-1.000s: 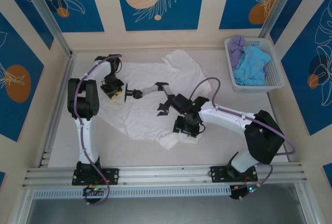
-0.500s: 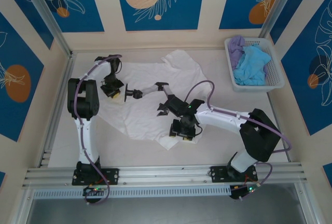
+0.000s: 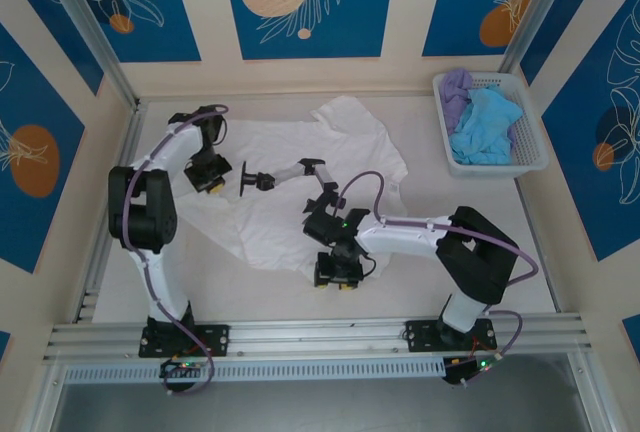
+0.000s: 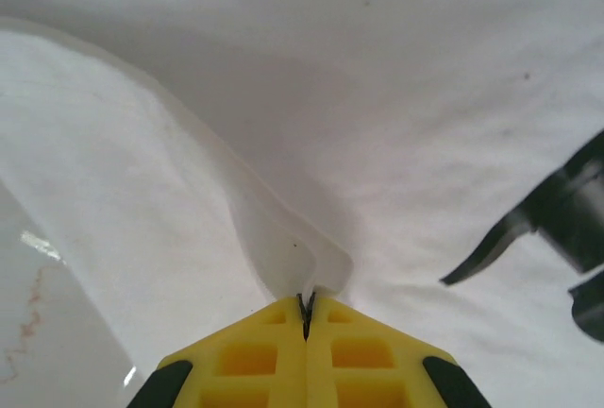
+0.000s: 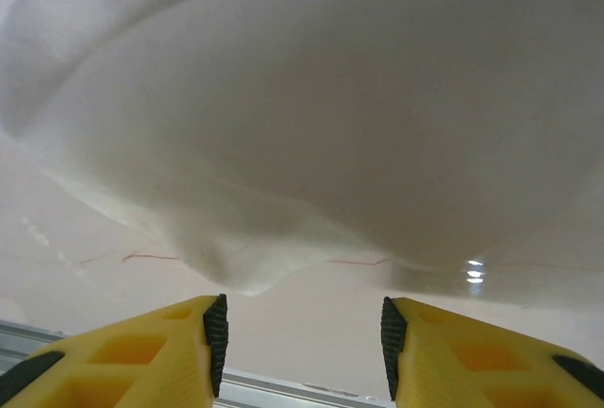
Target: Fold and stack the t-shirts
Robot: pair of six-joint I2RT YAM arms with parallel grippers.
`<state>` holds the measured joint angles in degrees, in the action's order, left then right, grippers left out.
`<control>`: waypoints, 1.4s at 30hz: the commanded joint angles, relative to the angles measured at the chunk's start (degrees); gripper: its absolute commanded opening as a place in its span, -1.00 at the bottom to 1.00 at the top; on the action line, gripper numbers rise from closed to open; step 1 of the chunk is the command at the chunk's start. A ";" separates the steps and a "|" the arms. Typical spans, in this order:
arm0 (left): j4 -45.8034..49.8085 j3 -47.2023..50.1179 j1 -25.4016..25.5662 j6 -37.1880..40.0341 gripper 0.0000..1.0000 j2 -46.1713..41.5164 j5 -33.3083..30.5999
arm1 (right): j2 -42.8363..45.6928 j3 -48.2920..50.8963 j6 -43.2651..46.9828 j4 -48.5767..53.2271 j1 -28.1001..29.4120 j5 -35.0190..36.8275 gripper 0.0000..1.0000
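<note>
The white t-shirt [image 3: 290, 222] lay spread open and rumpled over the middle of the table [image 3: 240, 292], with its dark mark [image 3: 262, 180] facing up near the centre.

Left gripper [image 3: 208, 180]: it sat at the shirt's left side. In the left wrist view the left gripper [image 4: 305, 309] had its yellow fingers pressed together, pinching a raised fold of the white t-shirt [image 4: 377, 96] between the tips. The dark mark [image 4: 547, 229] lay off to the right on the flat cloth.

Right gripper [image 3: 335, 274]: it was at the shirt's near edge, towards the front of the table. In the right wrist view the right gripper [image 5: 304, 332] had its jaws standing well apart with nothing between them. The hem of the white t-shirt [image 5: 330, 144] lay just beyond the fingertips, with bare table [image 5: 94, 276] below it.

The basket [image 3: 497, 169] stood at the far right corner, well apart from both grippers. It held the light blue t-shirt [image 3: 485, 127] and, behind it, the lavender t-shirt [image 3: 457, 87], both bunched up and unfolded.
</note>
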<state>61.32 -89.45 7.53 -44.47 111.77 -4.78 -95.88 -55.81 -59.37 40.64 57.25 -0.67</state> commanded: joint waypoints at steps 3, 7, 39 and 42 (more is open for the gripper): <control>-0.82 5.78 0.47 3.20 -1.00 -6.34 -0.45 | -1.39 -1.05 -0.73 -0.01 0.38 0.41 -0.10; -2.14 10.42 0.52 4.10 -1.00 -10.41 -0.76 | -2.84 -1.88 -0.91 -0.37 0.62 0.71 -0.25; -5.53 24.77 0.94 4.92 -1.00 -25.03 -5.23 | -0.45 -3.93 -1.84 2.17 1.90 0.38 -0.25; -5.75 24.86 0.93 4.74 -1.00 -24.80 -4.81 | -2.06 -4.95 -1.49 2.67 1.82 0.98 -0.24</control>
<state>55.61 -65.06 7.99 -40.29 87.90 -9.30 -97.08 -59.53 -60.49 40.60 59.24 -1.69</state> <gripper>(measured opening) 0.038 0.378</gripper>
